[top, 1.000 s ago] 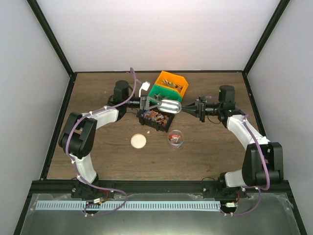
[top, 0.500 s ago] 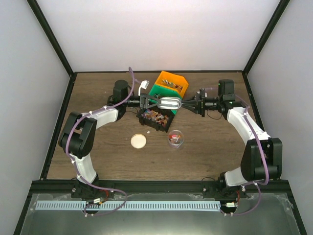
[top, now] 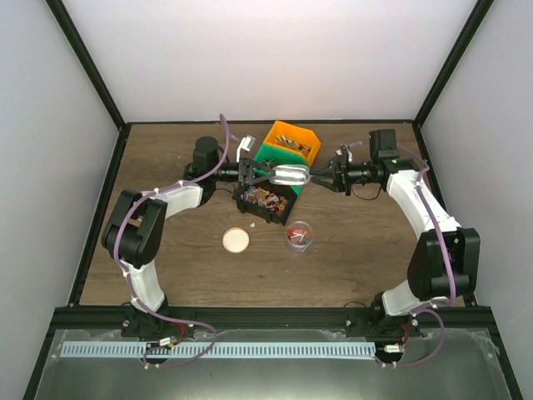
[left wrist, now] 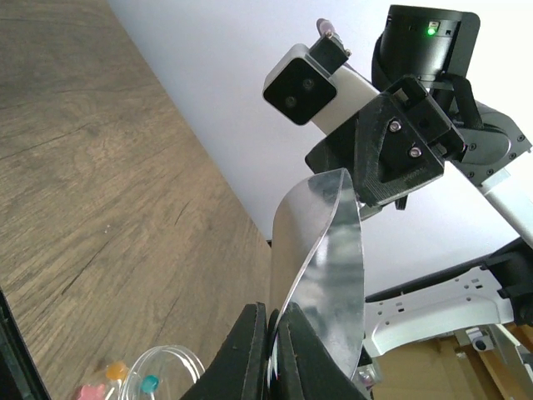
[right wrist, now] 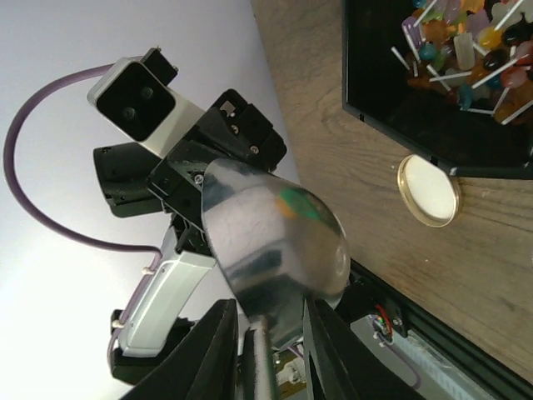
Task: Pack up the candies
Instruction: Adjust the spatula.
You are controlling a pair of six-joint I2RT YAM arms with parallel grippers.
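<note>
The candies [top: 263, 198] fill a black bin [top: 248, 206] mid-table; the right wrist view shows them [right wrist: 466, 42] as mixed colours on sticks. A silver metal scoop [top: 289, 175] hangs above that bin between both grippers. My left gripper [top: 256, 175] is shut on the scoop's rim [left wrist: 325, 250], jaws pinched flat [left wrist: 272, 354]. My right gripper [top: 329, 176] has the scoop's handle end [right wrist: 266, 242] between its part-open fingers [right wrist: 218, 350]. A clear round container [top: 298, 236] holds a few candies [left wrist: 150, 382].
A green bin [top: 277, 157] and an orange bin [top: 293, 140] stand behind the black bin. A round beige lid [top: 236, 240] lies on the wood in front, also in the right wrist view [right wrist: 428, 191]. Dark frame rails edge the table.
My right arm has shifted slightly toward the back. The left gripper has stayed on the scoop's rim, barely moving.
</note>
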